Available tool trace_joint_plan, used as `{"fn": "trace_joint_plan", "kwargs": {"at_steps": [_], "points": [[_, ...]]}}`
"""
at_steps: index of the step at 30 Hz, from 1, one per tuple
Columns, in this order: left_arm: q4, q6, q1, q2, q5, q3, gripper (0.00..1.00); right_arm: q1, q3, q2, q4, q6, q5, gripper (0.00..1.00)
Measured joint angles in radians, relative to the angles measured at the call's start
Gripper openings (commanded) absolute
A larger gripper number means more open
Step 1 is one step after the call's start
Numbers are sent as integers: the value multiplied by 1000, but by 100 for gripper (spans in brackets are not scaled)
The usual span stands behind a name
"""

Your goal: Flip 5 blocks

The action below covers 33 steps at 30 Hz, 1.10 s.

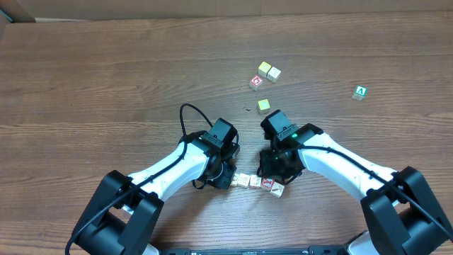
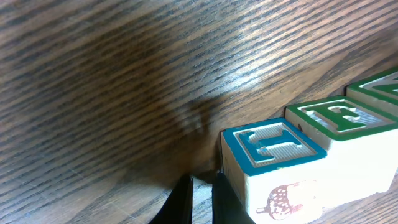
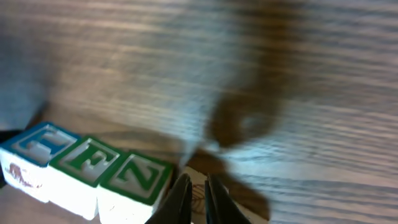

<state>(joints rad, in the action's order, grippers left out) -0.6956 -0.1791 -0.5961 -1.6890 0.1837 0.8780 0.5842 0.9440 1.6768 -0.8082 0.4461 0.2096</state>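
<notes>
Overhead view, row of tiny pale wooden picture blocks (image 1: pixel 253 182) on the brown wooden table (image 1: pixel 106 85) between both arms, left gripper (image 2: pixel 201 186) pinched closed just beside the blue-topped end block (image 2: pixel 273 155), right gripper (image 3: pixel 197 186) fingers closed too, near the green Z block (image 3: pixel 140 177)

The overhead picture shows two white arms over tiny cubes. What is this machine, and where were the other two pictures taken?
It is a robot with two arms at a wooden table, seen from above. The left arm and right arm each end in two-fingered jaws with a small camera on the wrist; the other two pictures come from those cameras, looking past the dark fingertips. Both reach toward a row of letter blocks. Farther off lie yellow cubes, a red-printed block and a green "A" cube. Both jaws look closed, holding nothing.
</notes>
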Motion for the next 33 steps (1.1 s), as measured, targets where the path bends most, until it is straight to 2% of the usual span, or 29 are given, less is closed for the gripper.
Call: {"fn": "trace_joint_plan", "kwargs": {"at_steps": [23,33], "points": [[-7,4,0,0,0,0,6,15,-1,0,-18,-24,26,10],[-6,4,0,0,0,0,6,15,-2,0,65,11,18,11]]}}
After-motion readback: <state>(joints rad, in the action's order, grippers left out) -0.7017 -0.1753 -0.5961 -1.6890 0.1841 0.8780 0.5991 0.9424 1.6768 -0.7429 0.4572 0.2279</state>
